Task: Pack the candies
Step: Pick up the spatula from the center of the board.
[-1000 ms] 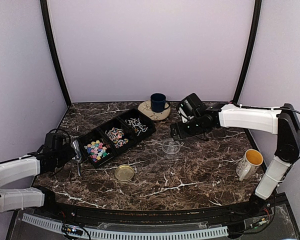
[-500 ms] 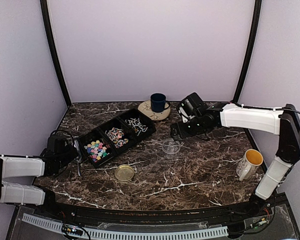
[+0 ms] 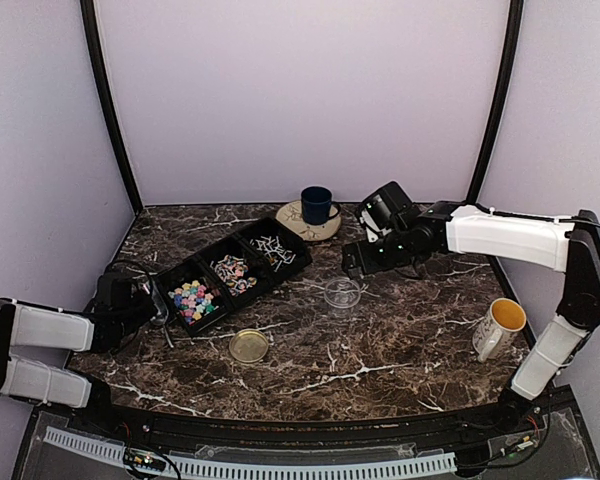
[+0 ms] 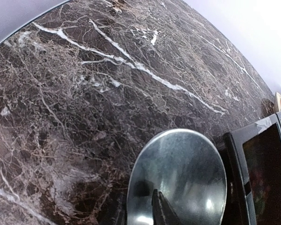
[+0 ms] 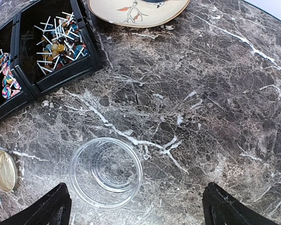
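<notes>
The candies lie in a black three-part tray point(image 3: 185, 272): pastel star pieces point(image 3: 193, 298), pink-and-white wrapped ones point(image 3: 233, 270) and pale sticks point(image 3: 272, 250). The sticks point(image 5: 58, 44) and wrapped ones point(image 5: 7, 77) also show in the right wrist view. My left gripper point(image 3: 150, 303) is closing on a metal spoon point(image 4: 178, 178), low beside the tray's left end point(image 4: 262, 164). My right gripper point(image 5: 138, 211) is open and empty, hovering above the small clear jar point(image 5: 105, 171), which stands empty mid-table point(image 3: 341, 294). The gold lid point(image 3: 249, 346) lies in front of the tray.
A blue mug point(image 3: 316, 205) stands on a patterned plate point(image 3: 298, 225) at the back; the plate's edge shows in the right wrist view point(image 5: 136, 9). A white mug with a yellow inside point(image 3: 500, 328) stands at the right. The gold lid shows in the right wrist view point(image 5: 2, 171).
My left arm has dropped lower and its gripper with the spoon has edged a little towards the tray. My right gripper has shifted slightly up and right.
</notes>
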